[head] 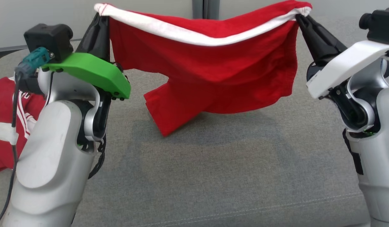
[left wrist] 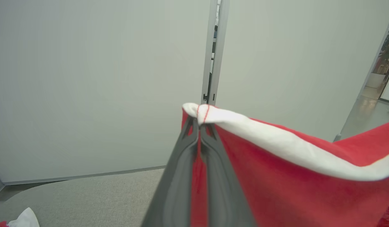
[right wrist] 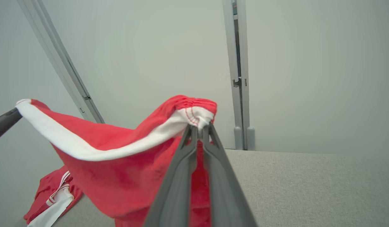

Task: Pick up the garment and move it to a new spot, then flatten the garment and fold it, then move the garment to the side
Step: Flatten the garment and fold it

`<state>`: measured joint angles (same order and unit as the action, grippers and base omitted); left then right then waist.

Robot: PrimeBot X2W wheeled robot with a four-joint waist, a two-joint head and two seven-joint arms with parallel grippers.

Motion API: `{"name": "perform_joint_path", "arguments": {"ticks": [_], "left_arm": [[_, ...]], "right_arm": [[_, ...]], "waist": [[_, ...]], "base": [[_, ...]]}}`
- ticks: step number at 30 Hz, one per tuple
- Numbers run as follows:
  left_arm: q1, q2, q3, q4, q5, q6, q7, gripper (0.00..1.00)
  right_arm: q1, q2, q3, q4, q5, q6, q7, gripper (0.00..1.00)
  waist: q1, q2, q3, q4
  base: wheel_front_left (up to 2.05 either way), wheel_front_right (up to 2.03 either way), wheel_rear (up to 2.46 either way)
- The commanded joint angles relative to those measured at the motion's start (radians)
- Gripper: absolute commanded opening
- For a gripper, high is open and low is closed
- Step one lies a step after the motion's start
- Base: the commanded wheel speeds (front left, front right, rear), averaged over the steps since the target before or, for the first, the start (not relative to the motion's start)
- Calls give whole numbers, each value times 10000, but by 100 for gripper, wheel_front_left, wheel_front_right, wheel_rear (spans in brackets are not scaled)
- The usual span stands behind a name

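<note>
The garment point(head: 207, 75) is a pair of red shorts with a white side stripe, hanging stretched in the air between my two grippers above the grey cushion. My left gripper point(head: 101, 14) is shut on a leg's hem; its wrist view shows the garment point(left wrist: 292, 176) pinched at the tips of that gripper point(left wrist: 199, 121). My right gripper point(head: 300, 15) is shut on the waistband's corner, and in its wrist view the garment point(right wrist: 118, 170) is clamped at the tips of the right gripper point(right wrist: 199, 129). One leg hangs lowest, just above the cushion.
The grey cushion point(head: 213, 176) spreads under the hanging garment. A second red garment with white stripes point(head: 8, 126) lies at the cushion's left edge, also the red heap point(right wrist: 52, 195) in the right wrist view. Pale wall panels point(left wrist: 103, 78) stand behind.
</note>
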<state>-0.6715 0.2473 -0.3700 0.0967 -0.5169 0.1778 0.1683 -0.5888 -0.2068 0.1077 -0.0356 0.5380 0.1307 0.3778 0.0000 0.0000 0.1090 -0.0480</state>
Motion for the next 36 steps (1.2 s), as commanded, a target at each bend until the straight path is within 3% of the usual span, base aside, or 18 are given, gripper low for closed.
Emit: {"name": "perform_joint_path", "arguments": {"ticks": [1, 9, 15, 25, 32, 36], "left_arm": [[-309, -5, 76, -85, 68, 95, -88, 0], [-1735, -171, 204, 233, 220, 54, -320, 0], [-3430, -375, 195, 1339, 423, -139, -693, 0], [-5607, -241, -79, 3115, 1181, -470, -1561, 0], [-6779, -357, -195, 4002, 1742, -495, -3136, 0], [-7100, -577, -269, 4149, 1867, -504, -3825, 0]], "right_arm": [[-319, -155, 59, -26, 65, 1, -124, 0], [-1787, -766, 358, 1137, -147, 1, -46, 0], [-3849, -950, 1249, 2743, 178, 1, -768, 0], [-6499, -678, 2201, 5263, -126, 1, -3057, 0], [-8009, -181, 2322, 6792, -842, 1, -5582, 0], [-8490, -49, 2418, 7360, -1165, 1, -6199, 0]], "waist": [[0, 0, 73, -92], [0, 0, 628, -182], [0, 0, 1726, -144], [0, 0, 3023, 22], [0, 0, 3308, 303], [0, 0, 3396, 535]], "base": [[0, 0, 0], [0, 0, 0], [0, 0, 0], [0, 0, 0], [0, 0, 0], [0, 0, 0]]}}
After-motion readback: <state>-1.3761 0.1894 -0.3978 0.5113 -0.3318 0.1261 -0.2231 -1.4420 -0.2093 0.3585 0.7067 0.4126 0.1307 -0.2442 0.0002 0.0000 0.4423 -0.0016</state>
